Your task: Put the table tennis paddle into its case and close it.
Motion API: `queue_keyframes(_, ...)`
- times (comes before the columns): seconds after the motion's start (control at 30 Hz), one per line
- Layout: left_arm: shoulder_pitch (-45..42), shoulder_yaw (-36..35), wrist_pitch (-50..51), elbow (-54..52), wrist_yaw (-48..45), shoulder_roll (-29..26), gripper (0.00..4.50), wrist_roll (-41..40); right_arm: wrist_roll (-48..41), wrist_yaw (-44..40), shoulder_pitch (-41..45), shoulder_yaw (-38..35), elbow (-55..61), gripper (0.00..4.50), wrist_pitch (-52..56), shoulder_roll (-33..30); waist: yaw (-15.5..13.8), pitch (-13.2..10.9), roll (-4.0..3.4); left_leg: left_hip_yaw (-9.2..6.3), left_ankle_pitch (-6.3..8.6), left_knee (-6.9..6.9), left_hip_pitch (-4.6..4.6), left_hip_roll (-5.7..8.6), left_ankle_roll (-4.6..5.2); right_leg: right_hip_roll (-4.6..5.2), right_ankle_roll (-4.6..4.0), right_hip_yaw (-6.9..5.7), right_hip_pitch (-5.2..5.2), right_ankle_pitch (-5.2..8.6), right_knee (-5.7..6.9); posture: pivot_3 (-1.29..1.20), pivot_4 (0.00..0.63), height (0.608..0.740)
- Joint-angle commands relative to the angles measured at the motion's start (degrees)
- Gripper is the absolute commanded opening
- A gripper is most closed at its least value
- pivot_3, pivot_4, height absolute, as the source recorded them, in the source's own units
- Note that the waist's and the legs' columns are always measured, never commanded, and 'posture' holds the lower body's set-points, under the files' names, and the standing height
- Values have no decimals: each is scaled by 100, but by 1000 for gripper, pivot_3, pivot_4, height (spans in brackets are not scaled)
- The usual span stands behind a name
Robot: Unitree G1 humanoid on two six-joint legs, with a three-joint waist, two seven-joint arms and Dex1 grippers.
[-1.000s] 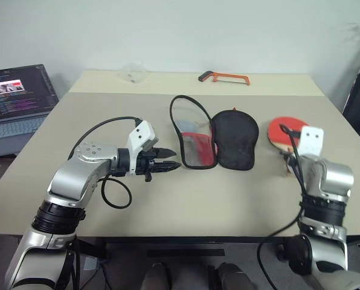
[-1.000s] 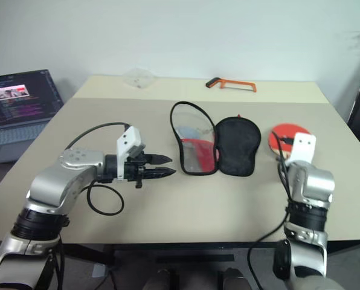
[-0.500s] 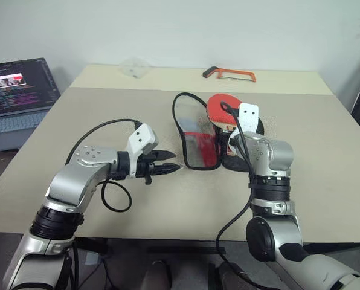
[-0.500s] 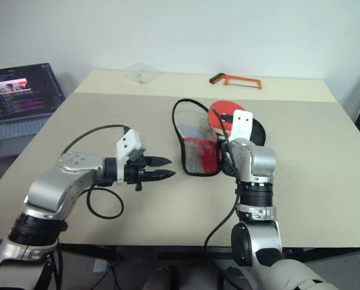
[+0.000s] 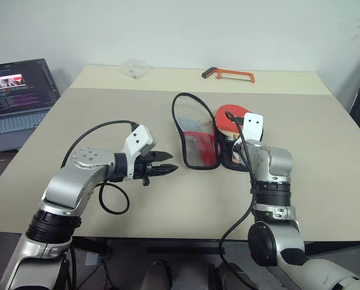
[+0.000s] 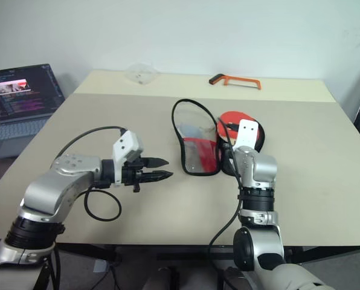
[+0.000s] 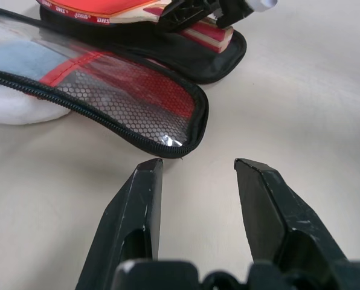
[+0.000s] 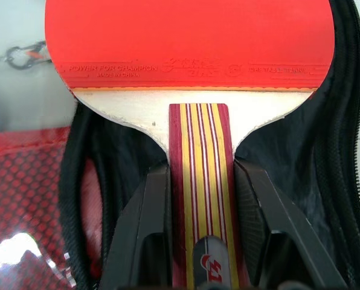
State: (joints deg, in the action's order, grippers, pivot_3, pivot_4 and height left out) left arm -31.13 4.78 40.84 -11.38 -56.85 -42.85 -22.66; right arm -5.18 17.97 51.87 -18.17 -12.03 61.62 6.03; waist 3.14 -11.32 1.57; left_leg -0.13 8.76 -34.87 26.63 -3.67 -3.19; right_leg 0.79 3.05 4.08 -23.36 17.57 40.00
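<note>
**Q:** Right wrist view first: what has the right gripper [image 8: 199, 181] got?

**A:** Its two black fingers [image 8: 151, 223] are clamped on the striped wooden handle of the table tennis paddle [image 8: 189, 54]. The butt of the handle is cut off at the edge of the picture. The red face lies over the black inner side of the case [image 8: 325, 157]; how much of the blade touches the lining I cannot tell.

**Q:** And from the head camera?

**A:** There the right gripper's wrist camera covers the handle, so only part of the red face [image 5: 231, 115] shows, above the black half of the case [image 5: 225, 158]. The case lies unzipped, its other flap [image 5: 195, 142] spread flat toward the left gripper [image 5: 168, 169].

**Q:** What about that left gripper?

**A:** Left wrist view shows its fingers [image 7: 138, 205] apart and holding nothing, just short of the mesh flap's zip edge [image 7: 168, 142]. Something white and blue lies under that flap, mostly hidden.

**Q:** Beyond the case?

**A:** An orange hacksaw [image 5: 227, 75] near the table's [image 5: 325, 157] far edge, a clear object [image 5: 134, 68] too faint to name, and a laptop [image 5: 17, 96] cut off at the left.
</note>
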Motion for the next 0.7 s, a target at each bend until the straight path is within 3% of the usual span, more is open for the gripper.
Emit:
queue_keyframes(0.03, -81, -47, -57, -151, 14, 0, 2051, -32, 42, 70, 187, 38, -130, 1040, -461, -126, 0, 0, 0, 0, 0, 0, 0, 1, 0, 0, 0, 0, 0, 0, 0, 0, 150, 740)
queue_keyframes(0.53, -85, -54, -94, -121, -1, -63, 2051, 11, 51, 266, 59, 188, -356, 1040, -495, -201, -1, 0, 0, -2, -2, -1, 0, 1, -4, 0, 0, -1, 1, 0, 2, 0, 150, 740)
queue_keyframes(0.7, -140, -25, -135, -48, -15, -42, 2051, 42, -141, 294, 8, 16, -69, 2518, -351, -89, -2, 0, 0, -2, -2, -1, 0, 0, -4, 0, 0, -1, 1, 0, 3, 0, 150, 740)
